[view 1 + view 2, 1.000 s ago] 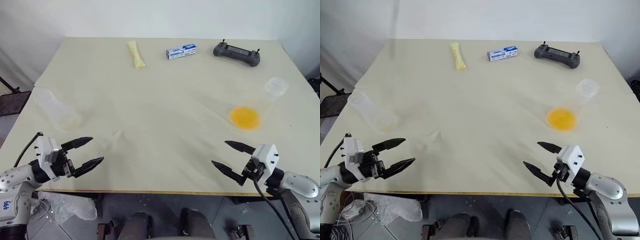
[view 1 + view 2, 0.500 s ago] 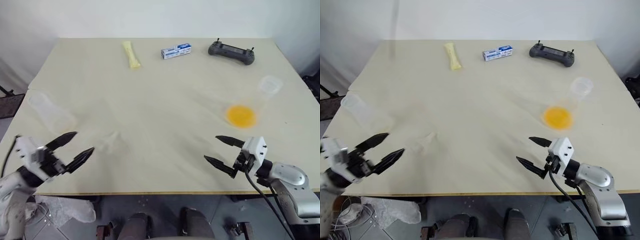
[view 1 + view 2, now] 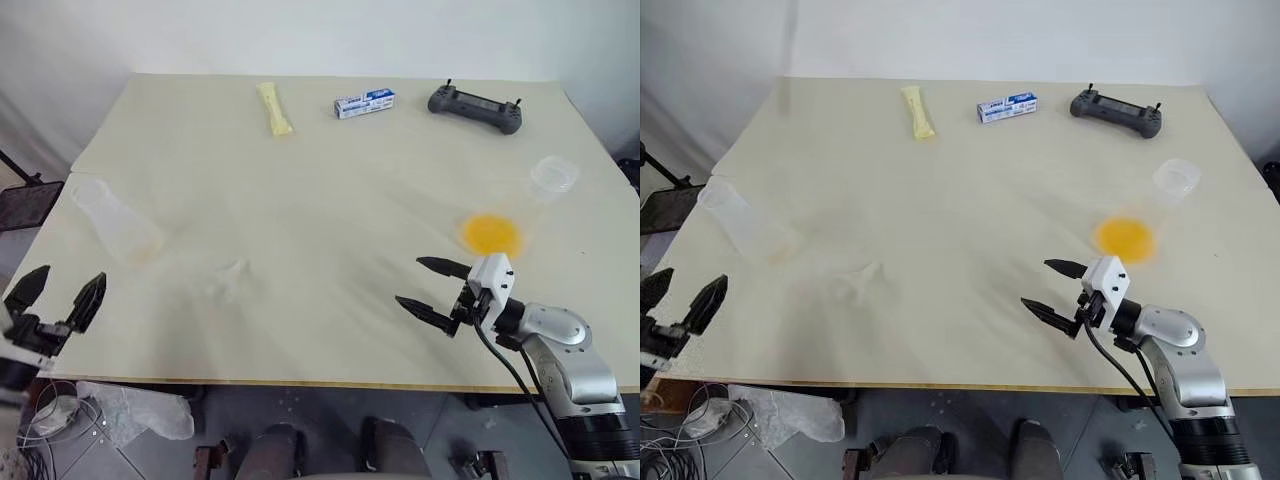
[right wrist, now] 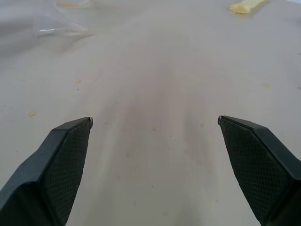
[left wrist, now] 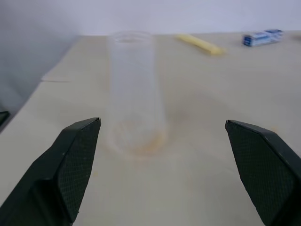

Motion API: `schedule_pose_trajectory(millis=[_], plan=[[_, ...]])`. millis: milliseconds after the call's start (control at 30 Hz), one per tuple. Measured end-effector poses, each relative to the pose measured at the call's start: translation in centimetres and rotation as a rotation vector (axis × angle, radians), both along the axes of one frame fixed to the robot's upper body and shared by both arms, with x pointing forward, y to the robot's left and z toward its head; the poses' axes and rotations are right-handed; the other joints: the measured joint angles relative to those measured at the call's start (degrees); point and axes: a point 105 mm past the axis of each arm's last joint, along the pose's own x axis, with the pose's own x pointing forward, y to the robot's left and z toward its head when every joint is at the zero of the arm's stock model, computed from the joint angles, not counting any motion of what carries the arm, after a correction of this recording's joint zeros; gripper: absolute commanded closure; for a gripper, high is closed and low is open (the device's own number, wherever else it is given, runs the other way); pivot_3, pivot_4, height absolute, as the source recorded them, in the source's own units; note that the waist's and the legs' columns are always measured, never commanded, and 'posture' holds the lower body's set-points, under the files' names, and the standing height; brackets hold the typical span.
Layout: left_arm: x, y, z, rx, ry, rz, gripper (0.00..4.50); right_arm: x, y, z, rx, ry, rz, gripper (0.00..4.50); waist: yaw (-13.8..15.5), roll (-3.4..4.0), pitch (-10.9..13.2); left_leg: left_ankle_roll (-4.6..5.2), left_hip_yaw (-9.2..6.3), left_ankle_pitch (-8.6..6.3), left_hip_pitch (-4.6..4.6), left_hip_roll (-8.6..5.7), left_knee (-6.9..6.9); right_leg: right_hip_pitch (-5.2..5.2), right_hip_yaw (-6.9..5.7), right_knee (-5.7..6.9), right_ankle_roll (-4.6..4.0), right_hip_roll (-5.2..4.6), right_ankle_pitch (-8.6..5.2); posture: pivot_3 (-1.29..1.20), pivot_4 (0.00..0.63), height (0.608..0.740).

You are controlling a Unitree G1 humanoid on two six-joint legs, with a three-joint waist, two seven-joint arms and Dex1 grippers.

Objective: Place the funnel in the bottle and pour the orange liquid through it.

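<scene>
Already the left pincer [image 3: 55, 300], jaws apart and empty, has swung out past the worktop's [image 3: 330, 210] near-left corner, and its wrist view now looks straight at the bottle [image 3: 115, 222] ahead of it, standing upright, mouth up. The right pincer [image 3: 430, 290], also apart and empty, has crept inward over the near edge. Between them, nearer the left one, lies the faint funnel [image 3: 212, 278]. Beyond the right pincer sit the orange liquid [image 3: 490, 234] and its flask [image 3: 552, 175]. Judging by this, both arms are only lining up; nothing is grasped.
</scene>
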Motion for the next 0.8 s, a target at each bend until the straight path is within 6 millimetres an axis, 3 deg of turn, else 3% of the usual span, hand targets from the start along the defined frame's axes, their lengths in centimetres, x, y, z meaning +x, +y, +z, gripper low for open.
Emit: schedule_pose_trajectory(millis=[100,367,800], plan=[[2.3,-0.1,0.5,0.002,0.006,0.027,0.0,-0.3,-0.1,-0.4,0.001,0.012,-0.006,0.02,-0.3,-0.04,0.0,0.0,0.06,0.0,0.01,-0.01,0.0,-0.04,-0.06,0.08,0.0,0.06,0.0,0.0,0.15,0.74],[5.2,0.1,0.5,-0.003,0.01,0.077,0.0,-1.2,-0.5,-0.6,0.001,0.012,-0.043,0.02,-0.7,-0.05,0.0,-0.02,0.13,-0.01,0.01,0.03,-0.04,-0.1,-0.07,0.08,0.01,0.12,0.0,0.0,0.15,0.74],[7.4,0.8,0.8,-0.011,0.001,0.115,0.0,-1.7,-0.6,-0.3,-0.002,-0.001,-0.058,0.02,-0.3,-0.08,0.0,-0.02,0.14,-0.01,0.01,0.02,0.01,-0.08,-0.07,0.1,0.02,0.1,0.01,0.0,0.15,0.74]])
